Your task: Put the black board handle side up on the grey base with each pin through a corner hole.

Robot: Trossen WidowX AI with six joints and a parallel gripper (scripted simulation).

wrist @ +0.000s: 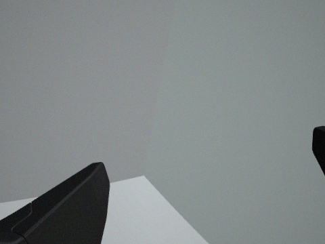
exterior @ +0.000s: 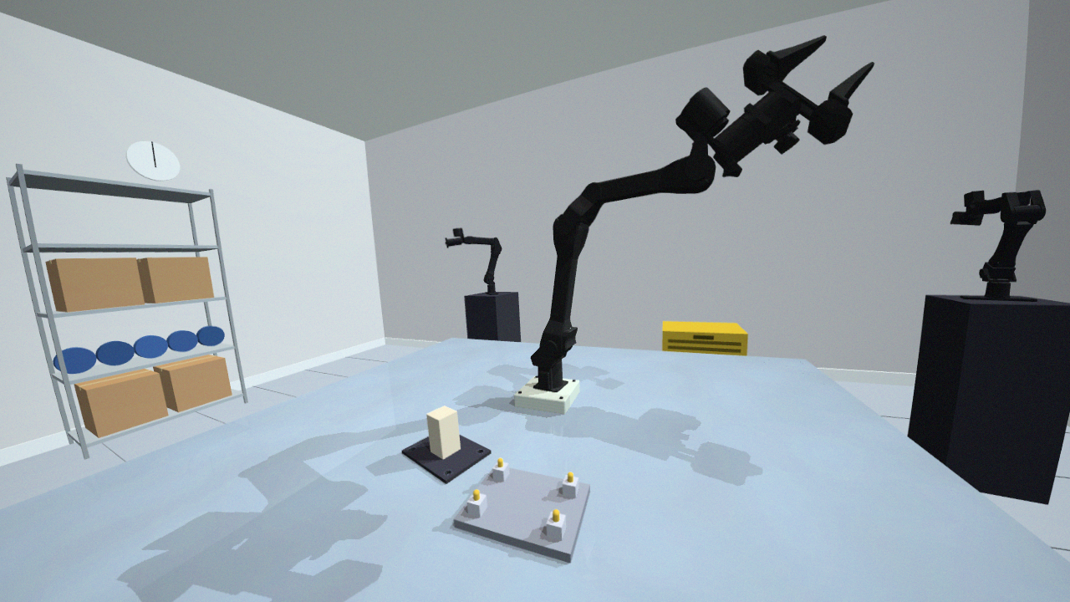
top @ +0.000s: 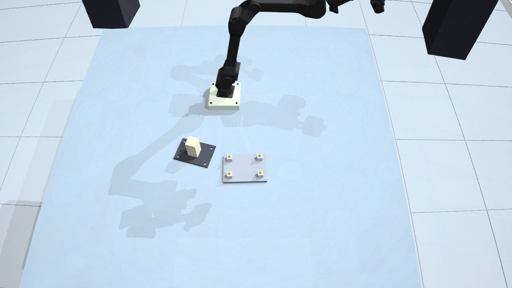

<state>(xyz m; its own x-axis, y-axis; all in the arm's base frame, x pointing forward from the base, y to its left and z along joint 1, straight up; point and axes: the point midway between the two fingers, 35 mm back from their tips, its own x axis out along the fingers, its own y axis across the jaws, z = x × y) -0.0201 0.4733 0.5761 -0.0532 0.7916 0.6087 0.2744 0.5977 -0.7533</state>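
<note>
Pincer (exterior: 848, 49) (wrist: 213, 157)'s wide open, way above the flat black board (top: 199, 160) (exterior: 469, 451); grab's pending, so swing down, straddle its cream block handle (top: 193, 147) (exterior: 443, 432).

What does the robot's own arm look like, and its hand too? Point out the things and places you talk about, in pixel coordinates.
The arm (top: 234, 46) (exterior: 564, 277) is black all over, with slim, smooth-edged links and chunkier joints. The hand (exterior: 848, 50) (wrist: 213, 157) is black as well: two long fingers tapering to narrow tips, each on a blocky, faceted carrier. I can't make out any cables, sleeves or markings on either.
</note>
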